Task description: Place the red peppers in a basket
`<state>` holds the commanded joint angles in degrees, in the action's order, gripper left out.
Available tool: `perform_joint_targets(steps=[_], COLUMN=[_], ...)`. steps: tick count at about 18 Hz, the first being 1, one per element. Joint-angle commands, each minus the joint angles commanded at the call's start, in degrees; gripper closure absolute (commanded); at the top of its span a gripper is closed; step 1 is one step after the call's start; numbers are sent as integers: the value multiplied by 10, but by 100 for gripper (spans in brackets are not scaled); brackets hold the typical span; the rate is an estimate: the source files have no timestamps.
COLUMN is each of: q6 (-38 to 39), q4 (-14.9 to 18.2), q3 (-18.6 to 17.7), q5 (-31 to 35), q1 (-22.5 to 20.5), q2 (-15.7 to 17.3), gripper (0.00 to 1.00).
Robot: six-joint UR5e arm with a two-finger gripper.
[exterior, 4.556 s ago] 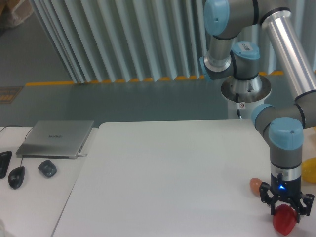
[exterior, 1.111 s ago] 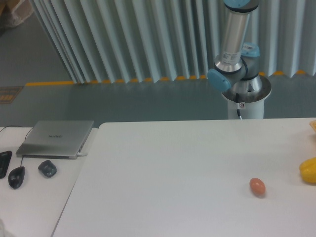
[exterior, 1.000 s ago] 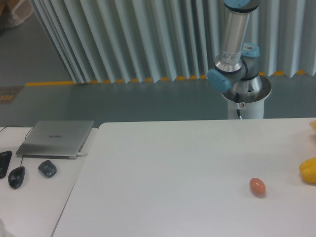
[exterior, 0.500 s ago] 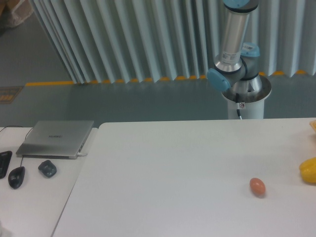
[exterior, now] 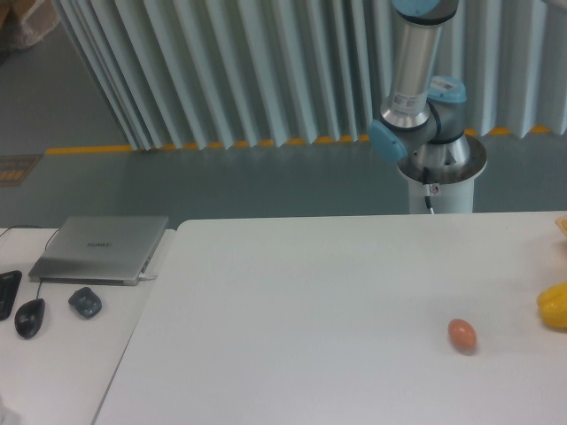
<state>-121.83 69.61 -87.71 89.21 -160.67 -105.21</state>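
Observation:
The red pepper is out of view, and so is the basket. Only the arm's base and upright link (exterior: pixel 416 62) show, behind the table's far edge at the upper right; the gripper itself is outside the frame. On the white table (exterior: pixel 292 310) lie a small brown-orange egg (exterior: pixel 462 335) and, cut by the right edge, a yellow pepper (exterior: pixel 554 306).
A closed silver laptop (exterior: pixel 102 248), a black mouse (exterior: pixel 29 317) and a small dark grey object (exterior: pixel 85 302) lie on the adjoining table at the left. A bit of an orange-yellow item (exterior: pixel 562 226) shows at the right edge.
4.6 s ago the gripper stood over the red pepper at the table's front right. Both have since left the view. In the last second the upright arm link shifted slightly left.

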Motion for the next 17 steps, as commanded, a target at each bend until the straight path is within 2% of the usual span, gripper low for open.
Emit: perform_joint_targets(steps=[6, 9, 17], q6=[97, 128, 146], q4=[-1, -20, -21], q3=[2, -1, -19], q5=[0, 0, 0], q1=[74, 103, 117], q2=[0, -2, -10], gripper=[0, 0, 0])
